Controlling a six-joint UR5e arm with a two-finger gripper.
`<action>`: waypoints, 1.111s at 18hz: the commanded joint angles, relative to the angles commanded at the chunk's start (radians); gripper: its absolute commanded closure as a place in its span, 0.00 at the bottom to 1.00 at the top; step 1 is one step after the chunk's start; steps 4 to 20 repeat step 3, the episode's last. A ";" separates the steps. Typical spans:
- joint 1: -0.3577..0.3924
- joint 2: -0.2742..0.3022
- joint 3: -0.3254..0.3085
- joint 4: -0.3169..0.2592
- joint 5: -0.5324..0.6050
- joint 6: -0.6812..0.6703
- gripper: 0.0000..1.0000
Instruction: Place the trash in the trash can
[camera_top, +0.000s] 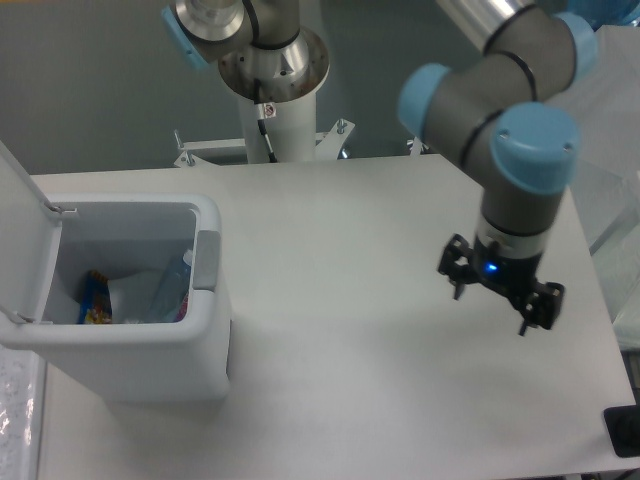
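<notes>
The white trash can (205, 330) stands at the left of the table with its lid (22, 240) hinged open to the left. Inside it lie the clear crushed bottle (172, 285) with its blue cap up against the right wall, and a crumpled white wrapper (130, 295) beside it. My gripper (490, 310) hangs over the right part of the table, far from the can. Its fingers (458, 283) are spread apart and hold nothing.
A blue and yellow snack packet (93, 300) lies in the can at the left. A grey latch tab (207, 260) sits on the can's right rim. The robot's white base post (272, 110) stands behind the table. A dark object (625, 430) sits at the table's right front corner.
</notes>
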 joint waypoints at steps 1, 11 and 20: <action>0.008 -0.005 0.000 0.000 0.000 0.023 0.00; 0.014 -0.005 -0.006 -0.002 0.002 0.040 0.00; 0.014 -0.005 -0.006 -0.002 0.002 0.040 0.00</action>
